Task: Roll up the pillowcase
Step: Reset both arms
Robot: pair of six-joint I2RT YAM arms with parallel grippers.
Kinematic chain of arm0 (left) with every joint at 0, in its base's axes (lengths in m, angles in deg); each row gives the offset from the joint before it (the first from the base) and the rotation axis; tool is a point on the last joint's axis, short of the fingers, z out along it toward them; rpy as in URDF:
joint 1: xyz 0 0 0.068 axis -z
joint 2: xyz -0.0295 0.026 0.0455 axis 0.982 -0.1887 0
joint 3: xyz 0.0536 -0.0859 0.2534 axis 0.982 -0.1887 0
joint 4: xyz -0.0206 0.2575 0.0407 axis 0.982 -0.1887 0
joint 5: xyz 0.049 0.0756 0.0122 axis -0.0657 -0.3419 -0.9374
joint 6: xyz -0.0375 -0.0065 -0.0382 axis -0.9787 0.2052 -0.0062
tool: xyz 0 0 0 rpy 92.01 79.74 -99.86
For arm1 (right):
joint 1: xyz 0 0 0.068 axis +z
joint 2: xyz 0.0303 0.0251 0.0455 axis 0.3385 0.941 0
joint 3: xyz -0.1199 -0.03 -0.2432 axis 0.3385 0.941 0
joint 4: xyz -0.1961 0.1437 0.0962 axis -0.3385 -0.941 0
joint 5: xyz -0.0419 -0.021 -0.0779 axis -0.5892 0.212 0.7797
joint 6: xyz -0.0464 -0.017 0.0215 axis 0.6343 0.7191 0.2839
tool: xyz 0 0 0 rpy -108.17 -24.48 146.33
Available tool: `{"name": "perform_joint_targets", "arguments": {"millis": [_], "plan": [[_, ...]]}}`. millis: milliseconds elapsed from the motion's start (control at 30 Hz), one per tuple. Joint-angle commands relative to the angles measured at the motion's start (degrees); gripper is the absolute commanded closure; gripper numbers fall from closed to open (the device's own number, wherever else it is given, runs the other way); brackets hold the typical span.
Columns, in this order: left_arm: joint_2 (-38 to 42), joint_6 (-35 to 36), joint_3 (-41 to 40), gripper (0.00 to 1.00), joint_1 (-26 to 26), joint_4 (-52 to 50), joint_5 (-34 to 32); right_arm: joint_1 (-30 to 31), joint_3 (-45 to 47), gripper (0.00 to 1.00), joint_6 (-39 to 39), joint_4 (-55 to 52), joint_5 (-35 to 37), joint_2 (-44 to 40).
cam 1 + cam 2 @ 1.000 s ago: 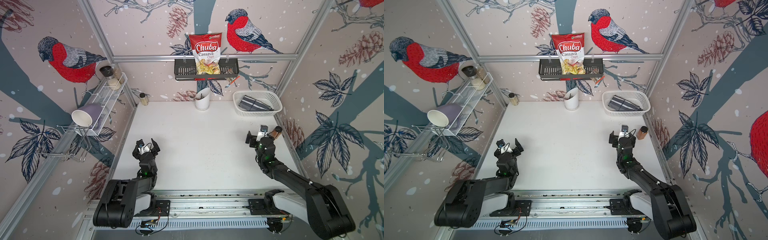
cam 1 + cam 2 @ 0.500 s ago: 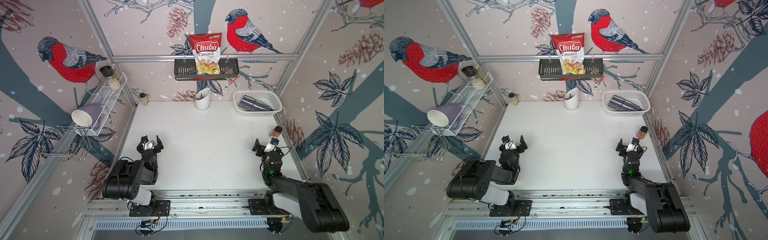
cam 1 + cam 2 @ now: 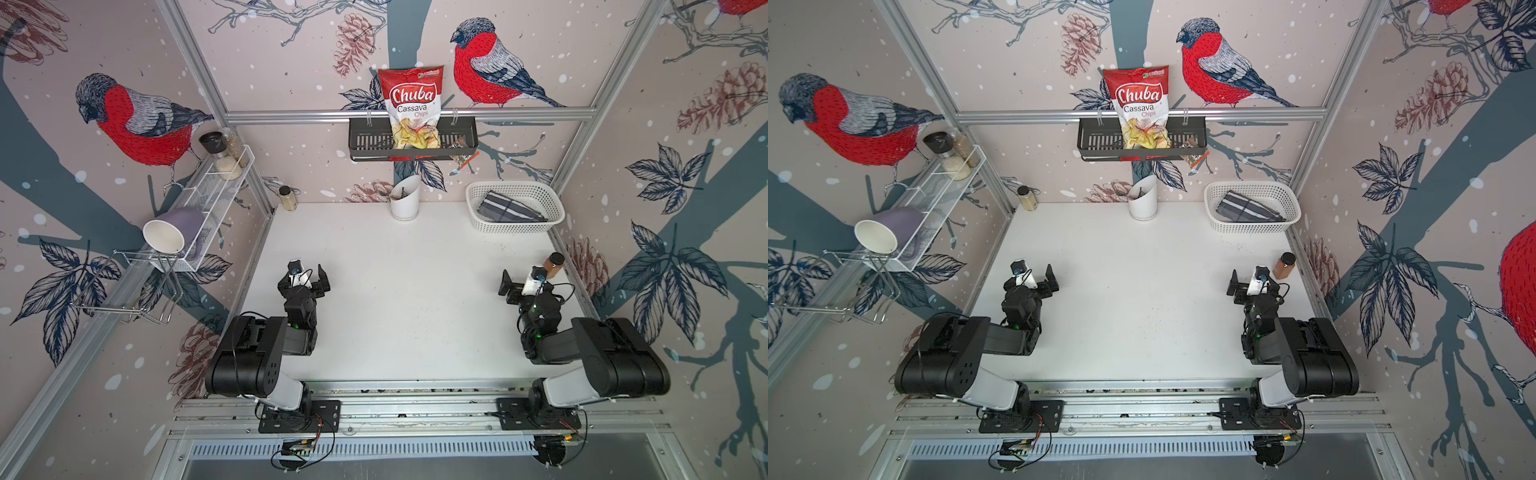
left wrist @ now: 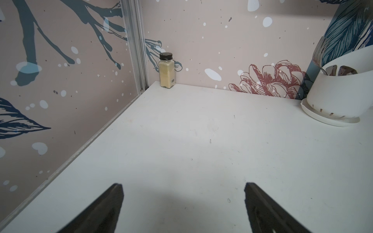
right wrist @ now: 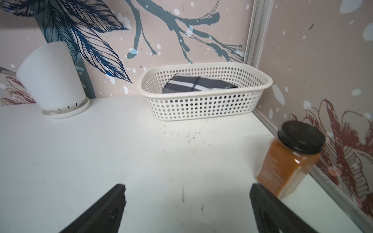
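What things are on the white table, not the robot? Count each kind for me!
Spice jars: 2, the pale jar and the orange jar
White basket: 1
Pillowcase, in the basket: 1
White utensil holder: 1
Total: 5

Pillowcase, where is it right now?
In both top views the pillowcase lies folded inside the white basket at the table's far right corner, right of the white holder.

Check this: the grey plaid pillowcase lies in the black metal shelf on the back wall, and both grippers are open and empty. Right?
Only the place is wrong. The grey plaid pillowcase lies in the white perforated plastic basket on the white table, as the right wrist view shows. The left gripper and right gripper are both open and empty.
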State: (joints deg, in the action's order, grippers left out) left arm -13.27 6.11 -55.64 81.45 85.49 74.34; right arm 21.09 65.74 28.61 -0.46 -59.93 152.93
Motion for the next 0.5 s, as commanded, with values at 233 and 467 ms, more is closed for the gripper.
{"name": "perform_joint_targets", "arguments": {"millis": [233, 467], "plan": [[-0.12, 0.75, 0.58, 0.03, -0.19, -0.25, 0.3, -1.33, -1.92, 0.0, -3.19, -4.53, 0.61, 0.28], [-0.16, 0.71, 0.63, 0.03, -0.25, -0.3, 0.37, -0.51, -1.73, 0.0, -2.8, -4.09, 2.14, 0.31]]}}
